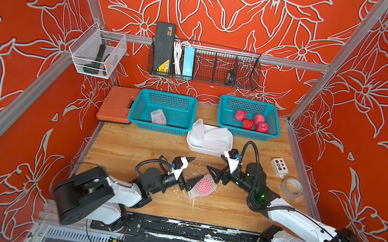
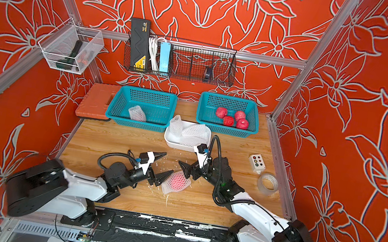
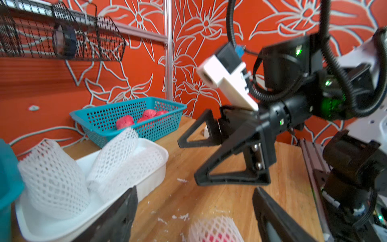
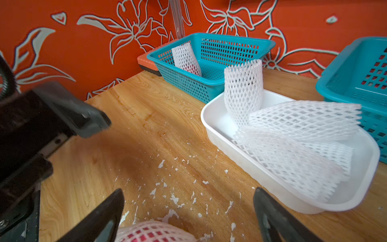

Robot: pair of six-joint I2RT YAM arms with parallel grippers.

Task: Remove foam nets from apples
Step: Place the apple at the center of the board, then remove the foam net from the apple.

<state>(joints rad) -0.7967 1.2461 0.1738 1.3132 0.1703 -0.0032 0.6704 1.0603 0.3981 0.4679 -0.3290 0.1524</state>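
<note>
A netted apple point(image 1: 203, 187) is seen on the desk point(image 1: 130, 143) between the left gripper point(image 1: 198, 168) and the right gripper point(image 1: 210, 173), both spread wide, nothing grasped.

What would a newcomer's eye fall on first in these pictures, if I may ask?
Probably the red floral walls, then the one apple still in its foam net at the middle of the table, lying between the open left gripper and open right gripper. Behind it, four bare apples sit in a teal basket, beside a white tray of empty nets.
</note>
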